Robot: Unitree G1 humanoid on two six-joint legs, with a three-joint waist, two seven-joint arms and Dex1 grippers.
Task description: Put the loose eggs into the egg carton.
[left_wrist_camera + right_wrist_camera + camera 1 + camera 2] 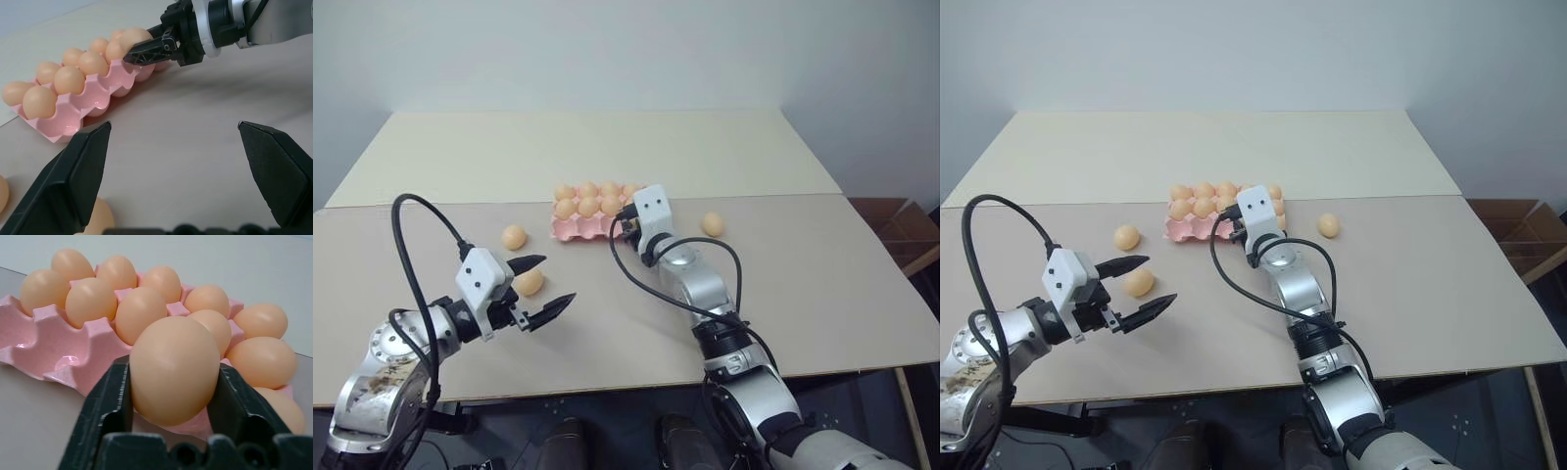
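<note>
Black right gripper (173, 396) fingers flank smooth oval egg (173, 369) over moulded pink carton (58, 352).

Lab/test room: plain beige worktop (803, 294), bare white wall (607, 49), cardboard box (901, 230) on floor beside.
</note>
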